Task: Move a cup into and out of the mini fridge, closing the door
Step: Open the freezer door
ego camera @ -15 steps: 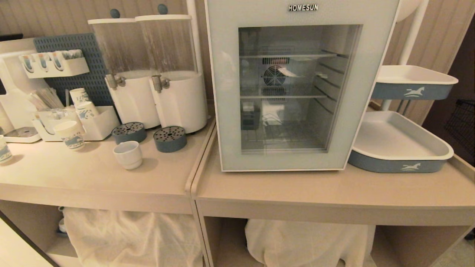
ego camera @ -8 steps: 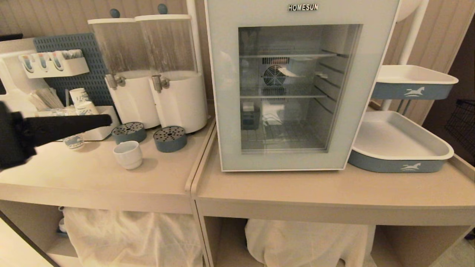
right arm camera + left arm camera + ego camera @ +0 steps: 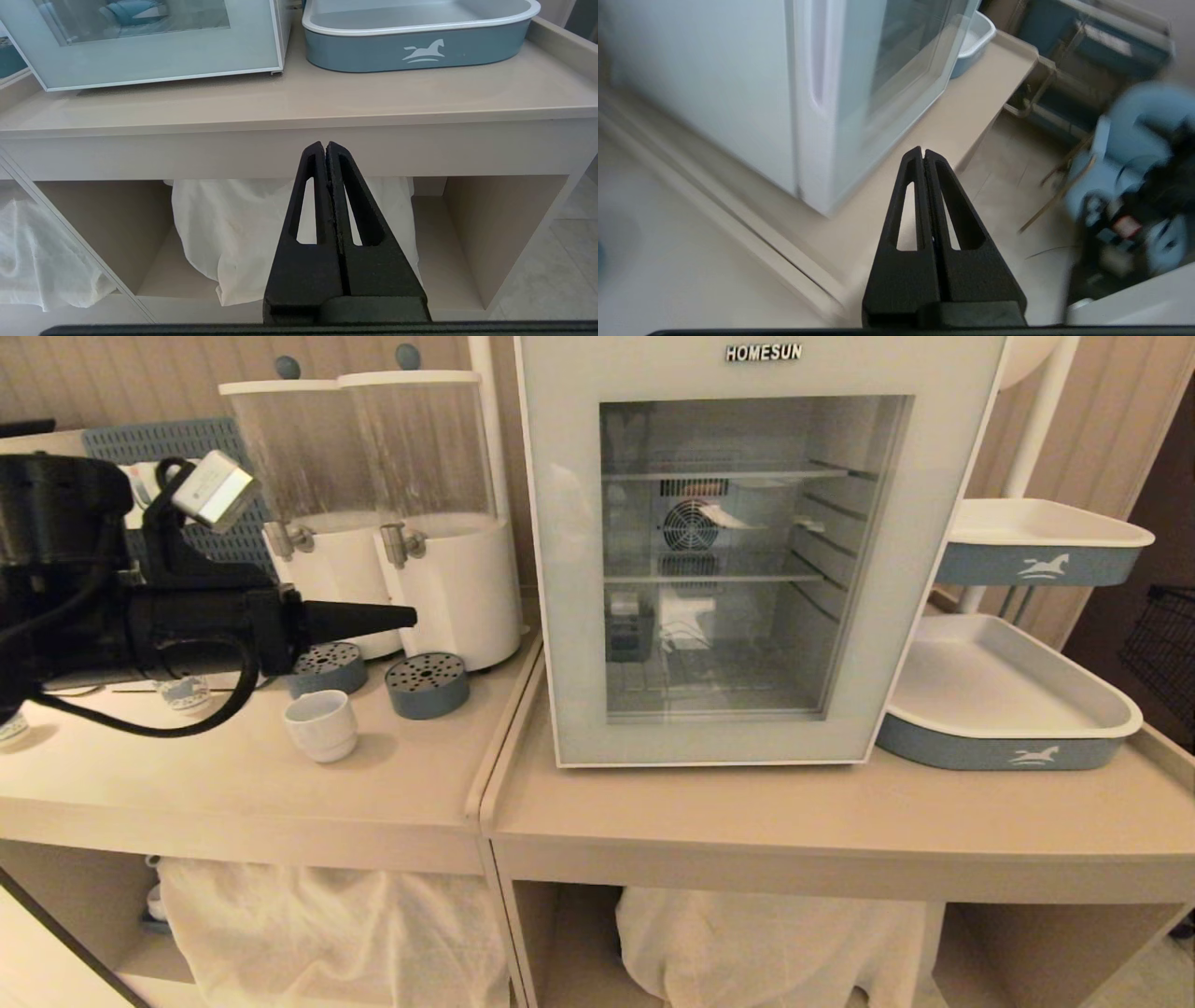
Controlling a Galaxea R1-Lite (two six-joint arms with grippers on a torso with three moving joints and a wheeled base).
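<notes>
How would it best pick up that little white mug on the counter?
Probably from above, pinching the rim of the small squat white ceramic mug: it stands upright with its mouth open, the space over it is free, and no handle shows to grab.

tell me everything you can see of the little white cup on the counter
The cup is small, squat and white, glossy like ceramic, narrowing to a stepped base. It stands upright and looks empty, alone on the beige counter, in front of two round grey drip trays and left of the closed fridge. Nothing touches it; the shut left gripper hovers above it.
</notes>
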